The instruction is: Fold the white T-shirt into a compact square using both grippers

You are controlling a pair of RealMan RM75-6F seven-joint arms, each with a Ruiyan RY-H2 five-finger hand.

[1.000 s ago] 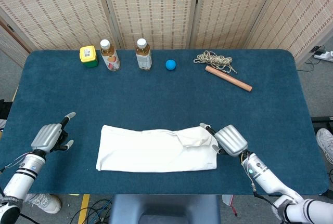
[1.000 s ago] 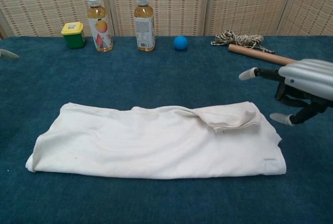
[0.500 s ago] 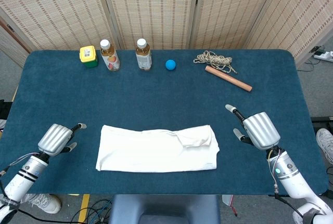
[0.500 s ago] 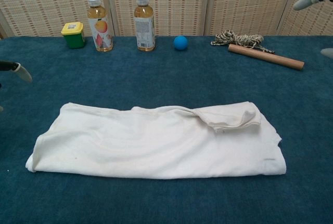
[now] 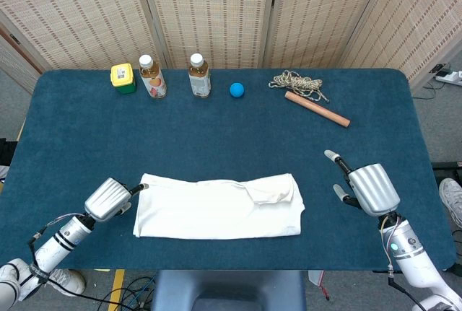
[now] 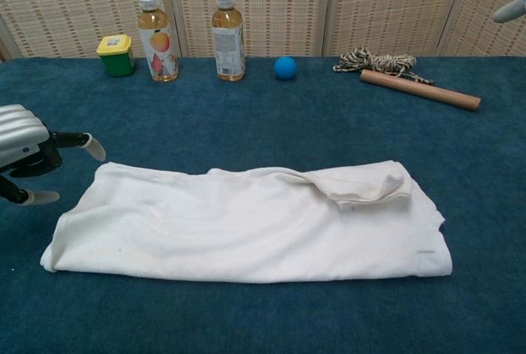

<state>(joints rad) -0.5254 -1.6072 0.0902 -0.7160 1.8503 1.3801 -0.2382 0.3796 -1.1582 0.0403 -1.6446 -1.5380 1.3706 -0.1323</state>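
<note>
- The white cotton T-shirt [image 5: 220, 206] lies folded into a long flat band on the dark blue cloth-covered table [image 5: 216, 130], near the front edge and a little left of centre; a smaller flap is doubled over on its far right part.
- The left hand [image 5: 110, 198], silver-backed with dark fingers, sits just beside the shirt's left end. In the head view one fingertip reaches the shirt's far left corner; whether it touches the cloth I cannot tell. In the chest view its fingers are spread apart and nothing is between them.
- The right hand [image 5: 367, 187] is over the table well to the right of the shirt, apart from it, with fingers spread and pointing to the far left, holding nothing. In the chest view only a fingertip shows at the upper right edge.
- Along the far edge, from left to right: a small green tub with a yellow lid [image 5: 123, 78], closed so its contents are hidden; two clear plastic bottles of amber drink with white caps, the left bottle [image 5: 151, 76] and the right bottle [image 5: 198, 75], standing upright just beside each other.
- Further right stand a small blue ball [image 5: 237, 89], a loose bundle of tan rope [image 5: 297, 82] and a wooden rod [image 5: 316, 108] lying slantwise, its far end touching the rope.
- All these lie well apart from the shirt and both hands.
</note>
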